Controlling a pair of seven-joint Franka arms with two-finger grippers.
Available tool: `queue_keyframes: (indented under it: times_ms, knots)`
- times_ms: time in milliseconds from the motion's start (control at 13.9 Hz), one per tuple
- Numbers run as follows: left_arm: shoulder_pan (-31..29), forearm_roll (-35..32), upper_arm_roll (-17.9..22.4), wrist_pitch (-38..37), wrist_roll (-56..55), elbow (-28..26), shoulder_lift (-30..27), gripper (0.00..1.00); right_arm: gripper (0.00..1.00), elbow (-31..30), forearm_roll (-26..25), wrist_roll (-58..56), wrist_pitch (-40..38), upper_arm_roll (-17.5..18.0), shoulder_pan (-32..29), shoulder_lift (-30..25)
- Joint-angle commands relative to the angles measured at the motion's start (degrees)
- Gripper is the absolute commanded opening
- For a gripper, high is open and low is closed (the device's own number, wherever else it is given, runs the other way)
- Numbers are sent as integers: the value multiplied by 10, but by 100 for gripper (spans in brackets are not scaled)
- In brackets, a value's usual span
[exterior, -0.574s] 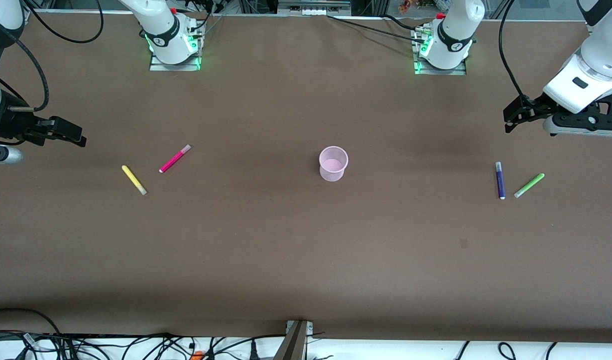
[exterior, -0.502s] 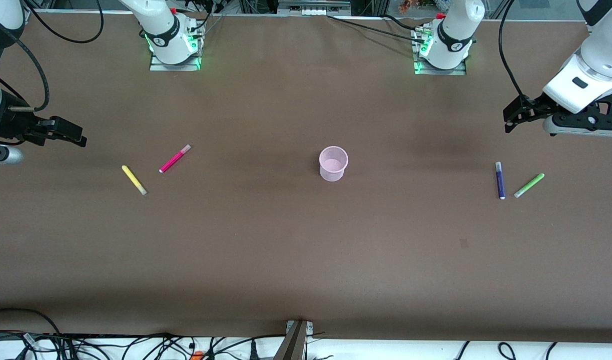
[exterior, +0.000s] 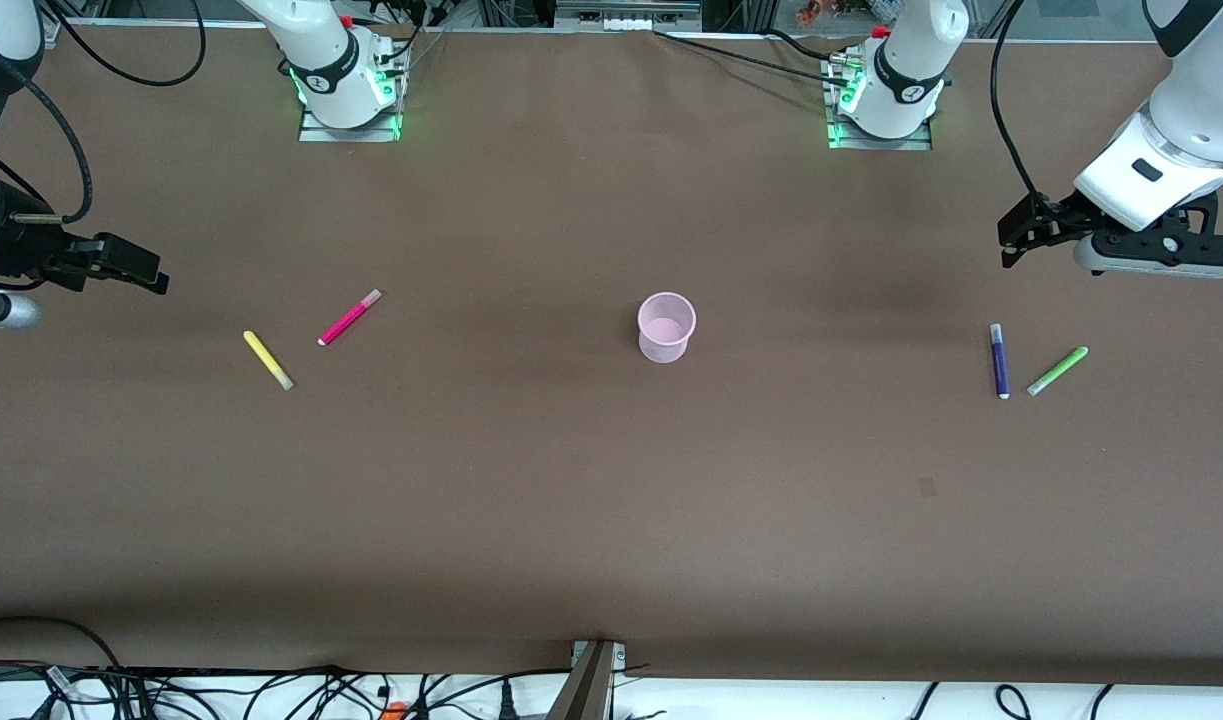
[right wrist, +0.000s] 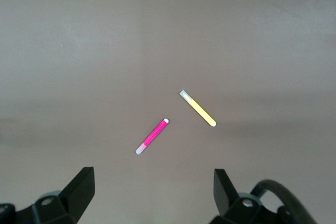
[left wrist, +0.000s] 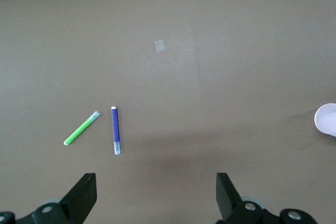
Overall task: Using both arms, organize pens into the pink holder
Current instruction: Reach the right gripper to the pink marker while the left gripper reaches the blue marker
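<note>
The pink holder (exterior: pixel 666 325) stands upright mid-table; its rim shows at the edge of the left wrist view (left wrist: pixel 326 119). The yellow pen (exterior: pixel 268 360) (right wrist: pixel 198 108) and magenta pen (exterior: pixel 349 317) (right wrist: pixel 152 136) lie toward the right arm's end. The purple-blue pen (exterior: pixel 999 360) (left wrist: pixel 115 129) and green pen (exterior: pixel 1057 371) (left wrist: pixel 81 128) lie toward the left arm's end. My left gripper (exterior: pixel 1014 240) (left wrist: pixel 156 184) is open and empty, up in the air by the purple-blue pen. My right gripper (exterior: pixel 141 268) (right wrist: pixel 152 182) is open and empty, up in the air by the yellow pen.
Both arm bases (exterior: pixel 349 85) (exterior: pixel 886 95) stand along the table's edge farthest from the front camera. A small pale patch (exterior: pixel 927 487) (left wrist: pixel 160 46) marks the brown table top. Cables (exterior: pixel 271 690) and a bracket (exterior: pixel 591 675) line the nearest edge.
Both grippers have shifted slightly, the left one a little away from the bases. The pens and holder have not moved.
</note>
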State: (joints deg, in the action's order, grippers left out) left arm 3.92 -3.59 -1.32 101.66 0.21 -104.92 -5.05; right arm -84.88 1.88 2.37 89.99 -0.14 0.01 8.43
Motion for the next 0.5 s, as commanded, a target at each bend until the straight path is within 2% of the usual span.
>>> queue_keyframes:
  times_ms: [0, 287, 430]
  knots:
    - [-7, 4, 9, -25, 1, 23, 49, 100, 100, -11, 0, 27, -2, 3, -10, -9]
    - [-80, 0, 10, -34, 33, 19, 124, 100, 100, -15, -3, 142, 5, 8, -3, 6]
    - [-101, -12, 9, -4, 73, 13, 169, 100, 100, -16, -2, 171, 12, 8, -1, 33]
